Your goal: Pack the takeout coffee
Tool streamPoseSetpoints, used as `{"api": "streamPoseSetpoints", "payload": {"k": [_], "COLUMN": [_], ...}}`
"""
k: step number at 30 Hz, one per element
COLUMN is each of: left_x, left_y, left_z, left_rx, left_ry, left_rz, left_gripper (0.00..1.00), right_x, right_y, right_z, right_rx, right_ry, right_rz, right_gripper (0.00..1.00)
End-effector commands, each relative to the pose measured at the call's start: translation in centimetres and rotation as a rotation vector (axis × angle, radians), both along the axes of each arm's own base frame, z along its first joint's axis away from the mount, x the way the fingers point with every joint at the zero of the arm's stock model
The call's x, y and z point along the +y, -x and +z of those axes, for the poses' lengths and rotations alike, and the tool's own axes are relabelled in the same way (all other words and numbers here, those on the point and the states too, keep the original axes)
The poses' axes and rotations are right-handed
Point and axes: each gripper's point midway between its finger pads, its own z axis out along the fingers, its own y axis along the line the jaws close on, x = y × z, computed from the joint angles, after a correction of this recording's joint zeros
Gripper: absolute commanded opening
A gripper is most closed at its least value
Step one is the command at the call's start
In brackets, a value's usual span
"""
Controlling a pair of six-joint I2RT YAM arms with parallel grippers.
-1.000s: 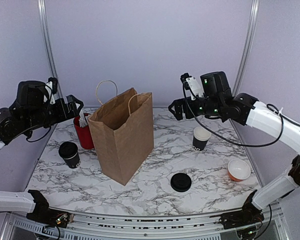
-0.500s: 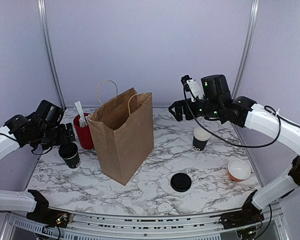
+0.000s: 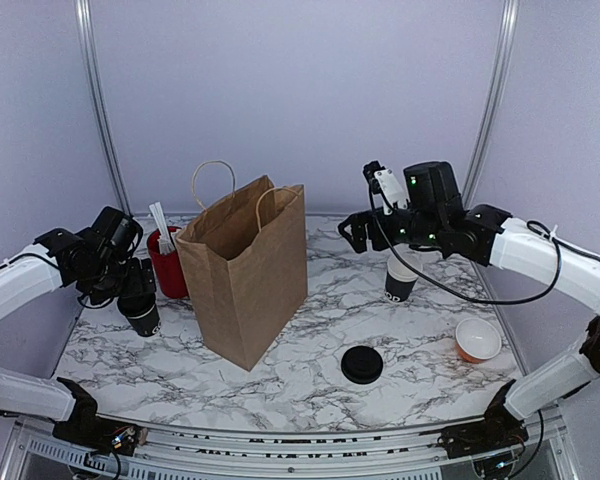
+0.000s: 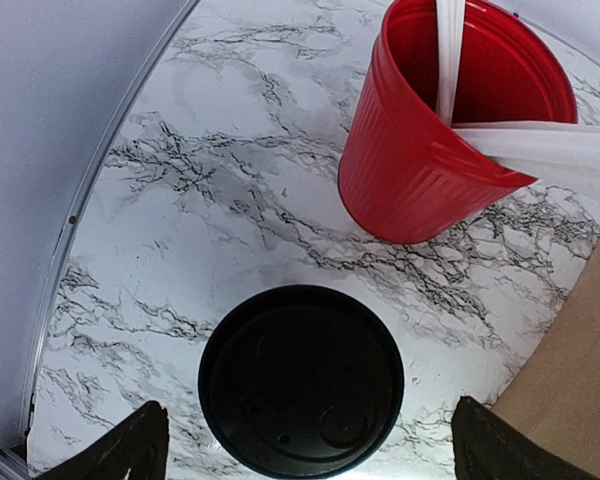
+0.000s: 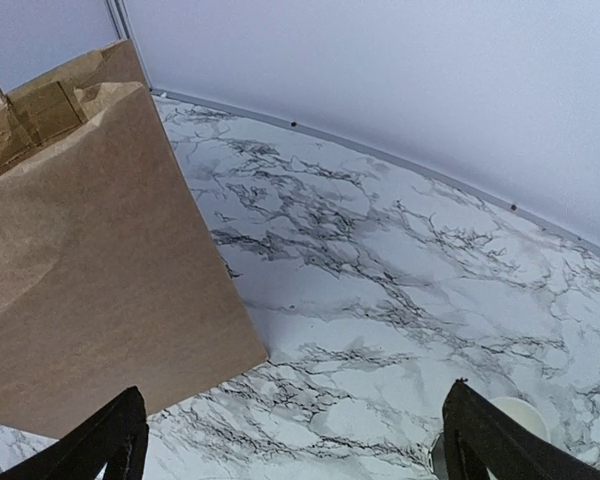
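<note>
Coffee cup [image 3: 142, 314] beneath left gripper [image 4: 308, 452]

The coffee cup stands upright on the desk [image 3: 310, 385], just beside the red holder [image 4: 420, 170], left of the paper bag [image 3: 245, 270]. The left gripper hangs over it, jaws wide apart (rim framed between them). The right gripper [image 5: 298, 440], likewise spread and empty, hovers right of the bag.

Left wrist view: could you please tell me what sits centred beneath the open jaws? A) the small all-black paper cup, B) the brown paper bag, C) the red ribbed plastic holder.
A: the small all-black paper cup lies midway between the two jaws, the red ribbed plastic holder beyond it.
</note>
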Motion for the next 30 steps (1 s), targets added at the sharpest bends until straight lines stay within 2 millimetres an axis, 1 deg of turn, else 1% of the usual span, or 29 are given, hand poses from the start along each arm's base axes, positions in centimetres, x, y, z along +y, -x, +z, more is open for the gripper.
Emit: {"api": "streamPoseSetpoints", "payload": {"k": [1,7,14,19,25,30], "left_x": [-0.3,-0.1,0.3,0.3,0.5,0.4], "left_y": [-0.2,-0.2,-0.4,-0.7,-0.5,-0.3], "left_z": [-1.5,-2.7,-3.5,-3.6,-3.9,-2.9], "left_rx": [0.024,0.042,0.042,0.043,0.051,0.034], "left_ry": [0.007,-0.014,-0.039,-0.049,-0.062,-0.054], "left_rz": [-0.021,-0.021,-0.009,-0.01,-0.017,-0.034], "left_gripper": [0.99,0.96,0.9,0.82,0.7,0.61], "right_x": [-0.7,-0.4,-0.4,-0.4,-0.4,-0.3], "right_y": [0.0,0.1,0.2,0.2,0.3,0.3], "right_z": [3.3,3.1,3.0,2.9,2.9,2.8], "right_rx": [-0.07,-0.064,-0.061,-0.058,-0.055,-0.051], "right_ry": [-0.066,-0.082,-0.086,-0.082,-0.082,-0.084], "right_rz": [-0.02,-0.009,-0.008,-0.008,-0.009,-0.006], "right_gripper": [1.0,0.99,0.99,0.99,0.99,0.99]}}
